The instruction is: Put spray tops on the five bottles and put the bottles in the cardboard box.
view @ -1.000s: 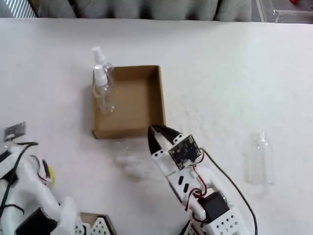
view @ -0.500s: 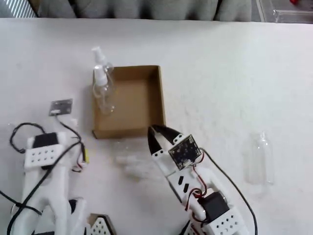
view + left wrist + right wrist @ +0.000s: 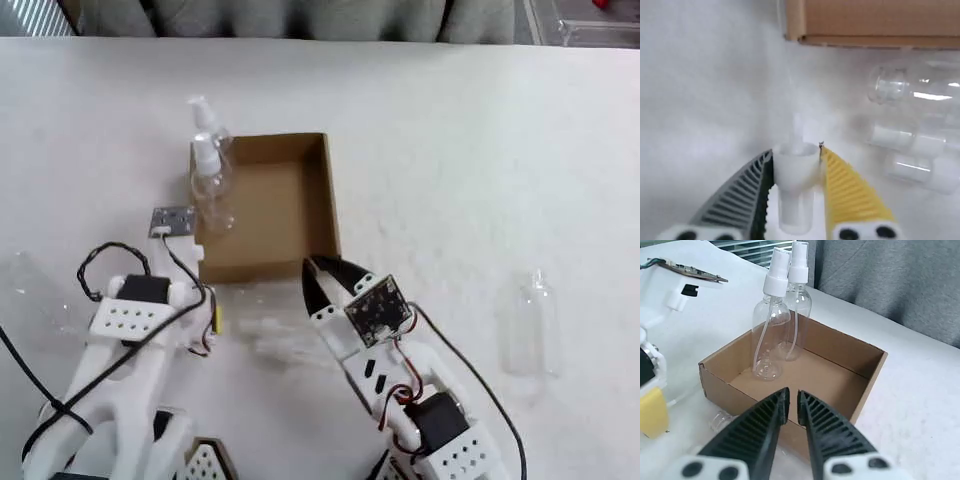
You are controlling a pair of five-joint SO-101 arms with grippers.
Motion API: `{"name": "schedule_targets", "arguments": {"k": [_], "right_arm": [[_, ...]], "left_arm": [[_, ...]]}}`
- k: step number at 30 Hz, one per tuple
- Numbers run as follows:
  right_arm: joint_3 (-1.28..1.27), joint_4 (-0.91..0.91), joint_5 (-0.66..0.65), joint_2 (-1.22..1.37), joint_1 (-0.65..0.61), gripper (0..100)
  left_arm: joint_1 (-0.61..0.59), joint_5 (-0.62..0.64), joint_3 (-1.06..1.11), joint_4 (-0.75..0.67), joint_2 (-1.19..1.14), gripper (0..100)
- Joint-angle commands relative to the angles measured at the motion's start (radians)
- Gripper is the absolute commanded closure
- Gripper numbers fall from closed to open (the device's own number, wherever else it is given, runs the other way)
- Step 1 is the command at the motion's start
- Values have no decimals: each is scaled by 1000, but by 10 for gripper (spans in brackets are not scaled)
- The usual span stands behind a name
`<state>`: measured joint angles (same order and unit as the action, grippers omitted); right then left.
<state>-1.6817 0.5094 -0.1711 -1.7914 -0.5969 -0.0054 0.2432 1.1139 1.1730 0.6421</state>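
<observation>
While the left arm's fingers [image 3: 845, 185] clamp a white plastic spray top [image 3: 796, 172] between them, a clear uncapped plastic bottle and two loose spray tops lie on the white tabletop [image 3: 705, 100] to the right of their tips, beside the brown cardboard box [image 3: 870, 22]. The right arm's fingers [image 3: 765, 425] are closed together on nothing; beyond their tips two capped bottles [image 3: 771, 340] stand inside the box.

Two clear plastic spray-topped bottles [image 3: 212, 190] stand in the far left corner of the open brown cardboard box [image 3: 328, 190] on the white desk [image 3: 450, 150]. An uncapped clear bottle and two loose spray tops lie just before it; a lone clear bottle [image 3: 528, 325] lies well apart, right.
</observation>
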Motion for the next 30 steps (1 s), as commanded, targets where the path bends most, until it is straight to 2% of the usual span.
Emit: {"name": "schedule_targets", "arguments": {"k": [1, 5, 9, 14, 17, 25, 30], "right_arm": [[-8, -5, -12, -5, 8, 984], [-8, -5, -12, -5, 8, 984], [-8, -4, -12, -5, 8, 984], [-8, -2, -12, -5, 8, 984], [-8, -2, -12, -7, 8, 984], [-8, -2, -12, -7, 8, 984], [-8, -4, -12, -7, 8, 984]], "left_arm": [[16, 28, -12, -23, 36, 784], [16, 26, -14, -17, 36, 679], [16, 25, -34, -8, 38, 701], [-13, 23, -123, 97, 38, 749], [-125, 8, -201, 133, 38, 795], [-492, -255, -299, 133, 36, 973], [-671, -427, -295, 132, 31, 979]]}}
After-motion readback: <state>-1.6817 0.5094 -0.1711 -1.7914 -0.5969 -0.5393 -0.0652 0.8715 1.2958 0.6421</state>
